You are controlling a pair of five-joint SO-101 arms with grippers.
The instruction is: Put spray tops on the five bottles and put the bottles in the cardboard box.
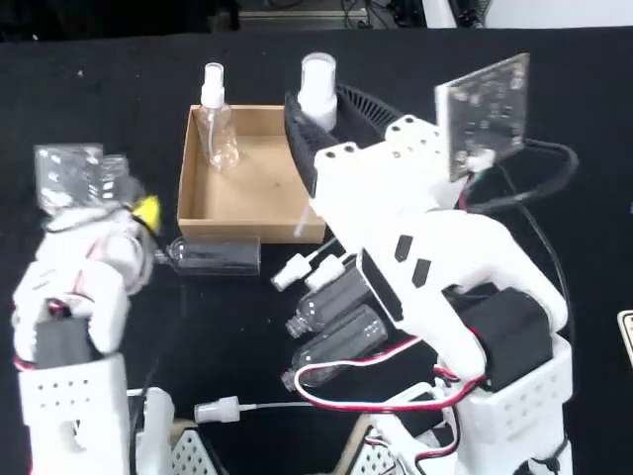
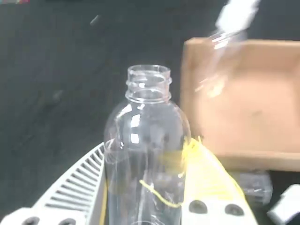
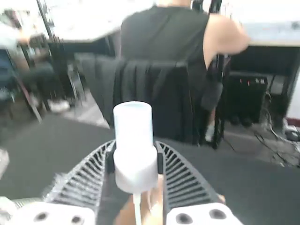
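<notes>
My left gripper (image 2: 143, 164) is shut on a clear bottle (image 2: 146, 136) with an open neck, which points up and toward the table's far side. Its yellow-taped finger (image 1: 146, 210) sits left of the box (image 1: 198, 213). My right gripper (image 3: 134, 145) is shut on a white spray top (image 3: 134, 150), held above the box's far right corner (image 1: 318, 84). One capped bottle (image 1: 216, 124) leans in the box's far left corner. An uncapped bottle (image 1: 213, 255) lies just in front of the box. Two more bottles (image 1: 331, 297) (image 1: 341, 346) lie under the right arm.
A loose spray top (image 1: 295, 269) lies by the box's near right corner. Another spray top with a long tube (image 1: 223, 408) lies near the table's front edge. The right arm's white body (image 1: 445, 267) covers the table's right side.
</notes>
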